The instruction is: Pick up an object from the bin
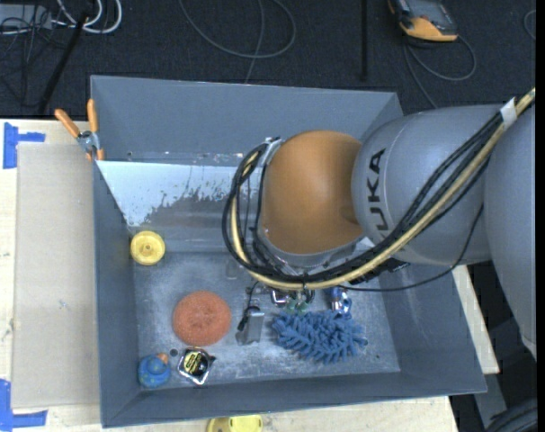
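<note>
Arm point(434, 187) angled down, gripper point(295, 302) near blue duster point(319, 336)

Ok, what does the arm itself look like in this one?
The arm is a thick, rounded silver-grey body with black KUKA lettering. A glossy orange dome-shaped cover sits at its wrist, and black and yellowish cables loop around that cover and run along the arm.

My bin point(245, 120) layout
Disc point(201, 317) on the floor; duster mitt point(319, 335) right of it, tape measure point(194, 364) before it, cap point(147, 247) behind.
</note>
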Available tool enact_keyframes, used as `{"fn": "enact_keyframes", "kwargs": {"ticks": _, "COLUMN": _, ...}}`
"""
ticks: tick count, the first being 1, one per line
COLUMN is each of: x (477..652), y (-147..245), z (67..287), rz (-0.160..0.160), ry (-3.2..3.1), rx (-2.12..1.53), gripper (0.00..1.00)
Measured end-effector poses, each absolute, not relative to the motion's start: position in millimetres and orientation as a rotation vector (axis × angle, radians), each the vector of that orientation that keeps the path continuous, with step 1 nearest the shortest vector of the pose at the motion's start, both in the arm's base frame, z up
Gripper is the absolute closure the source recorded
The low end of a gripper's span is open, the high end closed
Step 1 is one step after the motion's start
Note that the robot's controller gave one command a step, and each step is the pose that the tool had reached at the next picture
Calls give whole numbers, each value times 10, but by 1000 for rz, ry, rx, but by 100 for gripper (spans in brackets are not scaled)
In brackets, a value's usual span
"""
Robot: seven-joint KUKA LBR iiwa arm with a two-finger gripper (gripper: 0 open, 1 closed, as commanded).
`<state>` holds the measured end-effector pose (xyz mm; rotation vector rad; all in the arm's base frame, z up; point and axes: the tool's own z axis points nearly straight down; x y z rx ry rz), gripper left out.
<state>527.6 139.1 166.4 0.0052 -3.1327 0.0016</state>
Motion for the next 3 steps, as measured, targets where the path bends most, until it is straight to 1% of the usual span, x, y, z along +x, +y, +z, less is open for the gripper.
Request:
{"fn": "enact_keyframes", "kwargs": {"ticks": 1, "x": 5295, "y": 1384, "z": 1708, "rz": 0, "ry": -3140, "rx": -1, "gripper": 0}}
{"fn": "enact_keyframes", "kwargs": {"ticks": 2, "x": 5340, "y": 1540, "z": 1196, "rz": -3, "ry": -3147, "rx": -9, "gripper": 0}}
{"fn": "enact_keyframes", "kwargs": {"ticks": 3, "x": 5353, "y": 1580, "z": 772, "rz": -2, "ry": -3143, "rx": 111, "gripper": 100}}
